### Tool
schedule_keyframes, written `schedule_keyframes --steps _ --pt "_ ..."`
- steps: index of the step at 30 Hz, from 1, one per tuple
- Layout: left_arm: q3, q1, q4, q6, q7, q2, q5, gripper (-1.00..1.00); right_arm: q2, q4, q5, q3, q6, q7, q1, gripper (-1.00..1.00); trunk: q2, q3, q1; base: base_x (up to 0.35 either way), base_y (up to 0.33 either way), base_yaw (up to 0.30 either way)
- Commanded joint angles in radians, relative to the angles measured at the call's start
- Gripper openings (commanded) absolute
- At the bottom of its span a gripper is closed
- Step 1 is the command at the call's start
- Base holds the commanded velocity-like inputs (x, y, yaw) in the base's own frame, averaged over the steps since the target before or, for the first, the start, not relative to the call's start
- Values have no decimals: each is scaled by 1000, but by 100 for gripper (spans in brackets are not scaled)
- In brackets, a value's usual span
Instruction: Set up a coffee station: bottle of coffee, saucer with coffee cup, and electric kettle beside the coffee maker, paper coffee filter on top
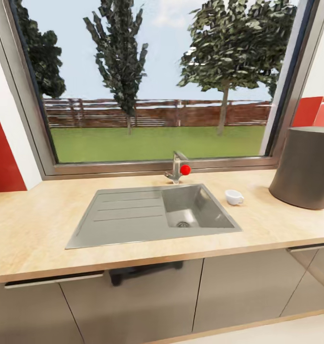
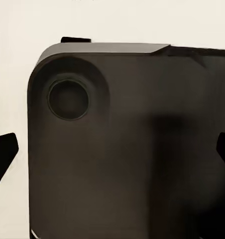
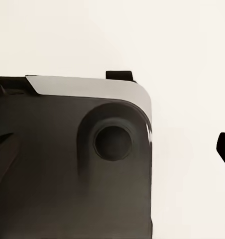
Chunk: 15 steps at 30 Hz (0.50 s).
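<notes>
The coffee cup (image 1: 234, 197) lies on the countertop (image 1: 47, 224), just right of the sink (image 1: 152, 212), probably nearer the right arm. Both wrist views face the robot's dark base (image 2: 132, 149), fingertips spread wide, holding nothing.

Pale wood-grain countertop (image 1: 33, 229); grey sink (image 1: 133, 215); white coffee cup (image 1: 234, 197); red knob on the faucet (image 1: 177, 168); dark grey cylinder (image 1: 305, 167).

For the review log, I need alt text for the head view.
A wooden kitchen counter holds a grey sink with a tap under a garden window. A small white cup sits right of the sink, beside a dark round bin.
</notes>
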Motion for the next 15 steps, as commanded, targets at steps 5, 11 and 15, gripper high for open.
schedule_keyframes --steps 5,11,15 --pt "6 1 -14 0 0 0 0 100 -2 0 0 1 -5 -2 -1 100 0 -1 0 6 334 1" --pt "5 1 -19 0 -2 -1 1 100 -2 0 0 1 -5 -2 -1 100 0 -1 0 1 337 0" --pt "4 1 -20 -2 -2 -2 1 100 -2 0 -1 1 -5 -2 -1 100 0 -1 0 -9 340 0"
